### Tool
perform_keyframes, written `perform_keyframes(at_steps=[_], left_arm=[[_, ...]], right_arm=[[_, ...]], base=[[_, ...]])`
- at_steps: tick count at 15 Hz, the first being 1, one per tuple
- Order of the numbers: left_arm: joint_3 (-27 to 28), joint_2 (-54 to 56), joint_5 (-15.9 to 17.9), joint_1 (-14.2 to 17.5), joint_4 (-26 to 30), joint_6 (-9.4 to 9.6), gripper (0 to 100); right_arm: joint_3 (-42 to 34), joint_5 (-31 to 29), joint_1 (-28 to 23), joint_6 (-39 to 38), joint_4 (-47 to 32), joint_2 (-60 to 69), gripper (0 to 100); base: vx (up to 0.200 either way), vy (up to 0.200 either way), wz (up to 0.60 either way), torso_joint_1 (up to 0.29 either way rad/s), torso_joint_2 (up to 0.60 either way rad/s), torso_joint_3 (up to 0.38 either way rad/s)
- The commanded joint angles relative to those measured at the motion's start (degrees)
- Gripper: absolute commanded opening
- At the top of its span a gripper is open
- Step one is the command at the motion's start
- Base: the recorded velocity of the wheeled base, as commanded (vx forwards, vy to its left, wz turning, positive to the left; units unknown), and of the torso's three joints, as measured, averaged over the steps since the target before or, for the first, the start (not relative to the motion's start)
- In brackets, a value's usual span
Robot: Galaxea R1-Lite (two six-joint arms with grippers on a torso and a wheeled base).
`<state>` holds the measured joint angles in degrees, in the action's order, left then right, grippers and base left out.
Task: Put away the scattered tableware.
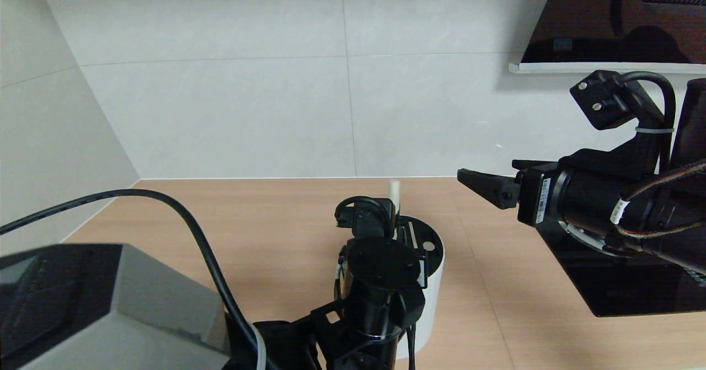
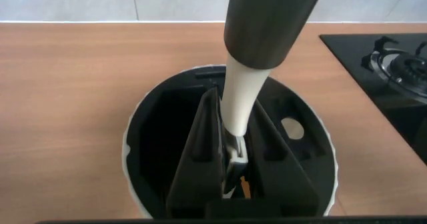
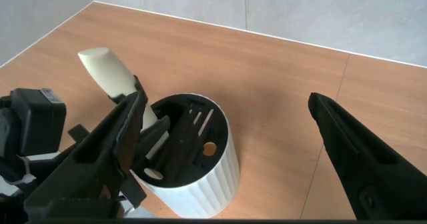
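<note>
Nearest, the left gripper (image 2: 235, 141) is letting go of 1 cream-handled utensil (image 2: 243, 91) standing in 1 white holder (image 1: 436, 287) in the middle of the worktop (image 1: 265, 221), while farther right the right gripper (image 3: 225, 101) hangs wide open, empty, beside 1 hob (image 1: 634, 293).

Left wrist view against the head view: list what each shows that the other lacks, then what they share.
Left wrist view: the lower end of the utensil entering a slot of the holder, and a stove burner. Head view: the right gripper, open and raised, and the range hood. Shared: white holder, utensil handle, wooden counter, black stovetop.
</note>
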<state>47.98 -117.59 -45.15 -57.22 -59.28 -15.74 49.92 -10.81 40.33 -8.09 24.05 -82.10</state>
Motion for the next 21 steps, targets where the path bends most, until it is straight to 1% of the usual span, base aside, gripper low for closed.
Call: perform_keyframes(at_steps=[1,8,10,11,13,14,16,17,18,19,20,21], left_arm=[[-0.1,-0.1,0.0,-0.1,0.0,0.01,100],[-0.3,1.3,0.1,-0.3,0.0,0.01,100],[-0.6,4.7,0.6,-0.1,0.0,0.09,100],[-1.6,9.7,1.8,0.3,0.4,0.62,100],[-2.5,15.9,5.1,2.3,0.4,2.29,100],[-2.5,21.9,8.0,4.7,0.6,2.64,100],[-3.7,33.4,14.0,9.9,2.0,2.55,100],[-4.7,37.3,16.5,11.6,3.4,2.55,100],[-6.2,43.6,20.9,13.2,6.3,2.38,100],[-7.6,48.6,24.1,14.1,9.4,2.38,100],[-9.5,55.1,27.0,14.9,14.8,2.47,100],[-11.3,61.0,28.1,15.9,21.2,2.55,100]], right_arm=[[0.0,0.0,0.0,0.0,0.0,-0.1,100],[0.0,0.0,0.0,0.0,0.0,0.0,100],[0.0,0.0,0.0,0.0,0.0,0.1,100],[0.0,0.0,-0.4,0.0,0.0,0.3,100],[0.0,0.0,-1.1,0.0,0.0,0.5,100],[0.0,-0.1,-2.9,0.0,0.0,0.9,100],[0.1,-0.1,-5.6,0.1,0.1,4.1,100],[-0.1,-0.1,-6.8,0.1,0.2,5.5,100],[-0.9,0.0,-9.2,0.0,0.0,8.7,100],[-1.9,0.0,-11.5,0.0,0.0,11.3,100],[-4.2,0.0,-14.1,-0.1,0.0,15.1,100],[-7.2,0.2,-16.6,-0.1,0.2,19.0,100]], base=[[0.0,0.0,0.0,0.0,0.0,0.0],[0.0,0.0,0.0,0.0,0.0,0.0],[0.0,0.0,0.0,0.0,0.0,0.0],[0.0,0.0,0.0,0.0,0.0,0.0],[0.0,0.0,0.0,0.0,0.0,0.0],[0.0,0.0,0.0,0.0,0.0,0.0],[0.0,0.0,0.0,0.0,0.0,0.0],[0.0,0.0,0.0,0.0,0.0,0.0],[0.0,0.0,0.0,0.0,0.0,0.0],[0.0,0.0,0.0,0.0,0.0,0.0],[0.0,0.0,0.0,0.0,0.0,0.0],[0.0,0.0,0.0,0.0,0.0,0.0]])
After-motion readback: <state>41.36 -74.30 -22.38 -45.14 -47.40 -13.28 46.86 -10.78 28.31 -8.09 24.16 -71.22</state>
